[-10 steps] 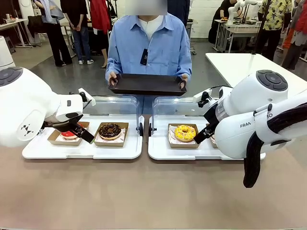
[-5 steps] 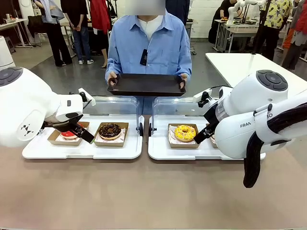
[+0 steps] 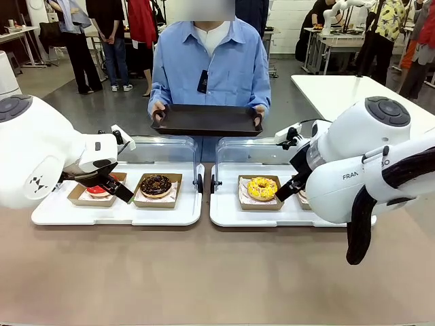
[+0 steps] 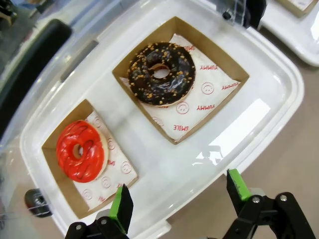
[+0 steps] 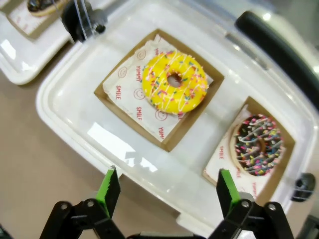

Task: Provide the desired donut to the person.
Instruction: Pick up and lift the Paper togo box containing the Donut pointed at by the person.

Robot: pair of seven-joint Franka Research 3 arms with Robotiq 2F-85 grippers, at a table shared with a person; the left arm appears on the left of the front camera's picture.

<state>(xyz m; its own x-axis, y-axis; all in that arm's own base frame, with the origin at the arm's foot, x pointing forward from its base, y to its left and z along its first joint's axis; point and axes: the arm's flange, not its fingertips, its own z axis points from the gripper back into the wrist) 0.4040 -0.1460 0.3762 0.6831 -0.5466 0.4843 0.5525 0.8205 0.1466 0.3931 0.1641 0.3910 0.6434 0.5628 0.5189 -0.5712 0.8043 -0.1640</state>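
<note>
While the person [image 3: 209, 61] stands at the far side holding a dark serving tray [image 3: 207, 119] in both hands, almost nothing has changed over the last second. Only the right arm has drifted slightly, and every donut lies where it did.

The left gripper [image 4: 179, 191] hangs wide and empty above the near rim of the left white tray [image 3: 47, 216]. That tray holds a red-glazed donut [image 4: 79, 150] and a nut-crumbed chocolate donut [image 4: 161, 73] in cardboard boxes. The right gripper [image 5: 167, 179], equally wide and empty, hovers over the right white tray [image 3: 224, 217], just short of the yellow sprinkled donut [image 5: 174, 83]. A chocolate donut with coloured sprinkles [image 5: 257, 144] sits beside that one.

The person makes no pointing gesture, so the wanted donut cannot be told. The task appears to be waiting on that choice.
</note>
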